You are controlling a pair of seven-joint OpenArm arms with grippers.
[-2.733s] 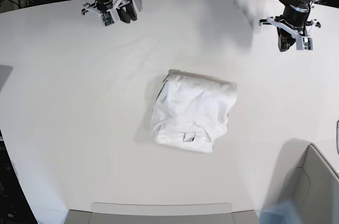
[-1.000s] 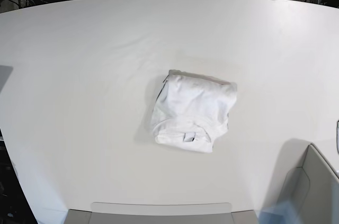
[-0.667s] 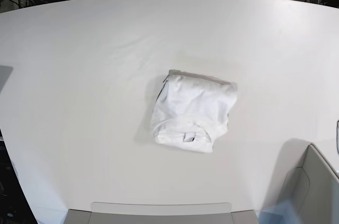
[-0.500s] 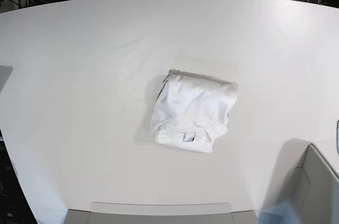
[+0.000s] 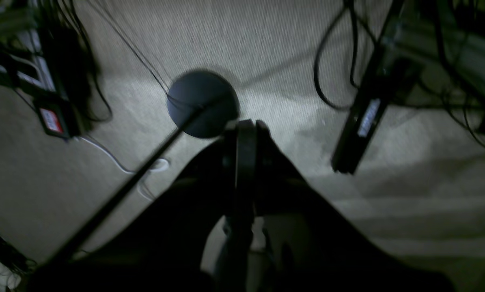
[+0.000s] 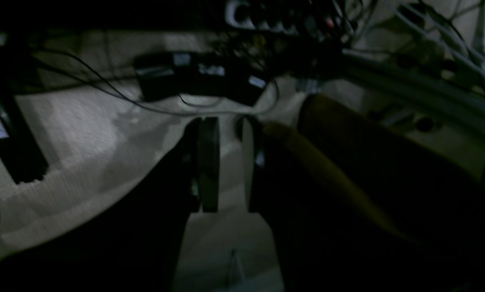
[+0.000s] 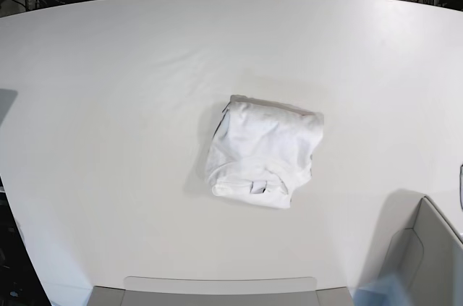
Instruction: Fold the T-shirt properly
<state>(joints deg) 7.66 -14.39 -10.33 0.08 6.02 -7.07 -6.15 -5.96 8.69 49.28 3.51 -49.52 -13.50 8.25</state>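
The T-shirt [image 7: 264, 154] lies folded into a compact, wrinkled white bundle in the middle of the white table [image 7: 108, 103], with a small tag showing at its near edge. Both arms are drawn back behind the table's far edge, far from the shirt. In the base view only small white parts of them show at the top edge. In the left wrist view my left gripper [image 5: 245, 123] is shut with nothing in it, hanging over the floor. My right gripper [image 6: 228, 121] stands open with a narrow empty gap between its fingers, also over the floor.
A grey bin [image 7: 427, 262] sits at the near right corner, and a grey panel [image 7: 217, 290] runs along the near edge. Under the arms lie carpet, cables, a round dark base [image 5: 203, 103] and power strips [image 6: 197, 77].
Both grippers, over the table's far edge earlier, left the base view; now small white parts of them show again at the top edge. The T-shirt has not moved.
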